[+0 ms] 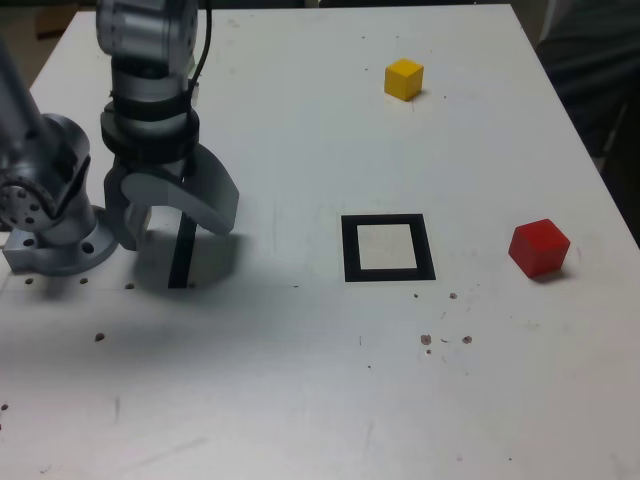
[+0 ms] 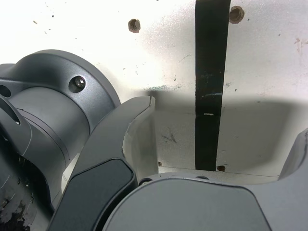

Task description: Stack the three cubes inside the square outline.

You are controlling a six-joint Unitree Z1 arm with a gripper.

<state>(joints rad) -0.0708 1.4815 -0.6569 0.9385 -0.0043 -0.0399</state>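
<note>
In the exterior view, a yellow cube [image 1: 404, 79] sits at the far side of the white table and a red cube [image 1: 539, 247] lies near the exterior view's right edge. Only these two cubes show. The square outline [image 1: 388, 247], a thick black frame with a white centre, lies flat mid-table with nothing on it. My gripper [image 1: 175, 232] hangs at the exterior view's left, far from both cubes. Its jaws point down, spread wide and hold nothing. The wrist view shows the gripper [image 2: 226, 118] open over bare table.
A thin black strip [image 1: 183, 255] lies on the table right under the gripper, and the strip [image 2: 211, 72] runs between the jaws in the wrist view. The arm's grey base [image 1: 50, 220] stands close beside it. Small holes and specks dot the table [image 1: 300, 380].
</note>
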